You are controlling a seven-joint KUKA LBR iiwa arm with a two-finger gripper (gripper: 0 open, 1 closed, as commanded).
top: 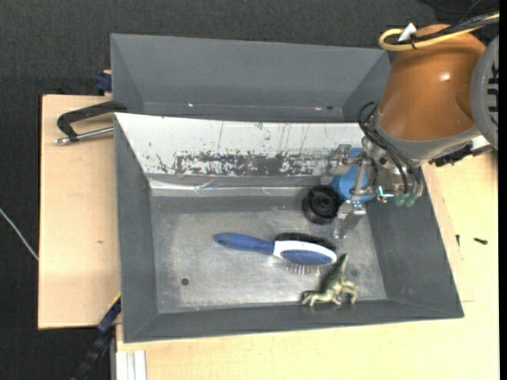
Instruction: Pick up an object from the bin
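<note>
Close to the front right corner of the grey bin (238, 323) lies a small greenish toy dinosaur (331, 288). Just behind it a blue-handled hairbrush (277, 248) stretches across the middle of the floor, its white bristle head toward the right. Farther back, near the rear wall on the right, sits a black round cap-like thing (321, 203), and the gripper (345, 222) hangs just beside its right edge under the arm's orange cover (432, 81); whether it is wide or narrow cannot be told.
</note>
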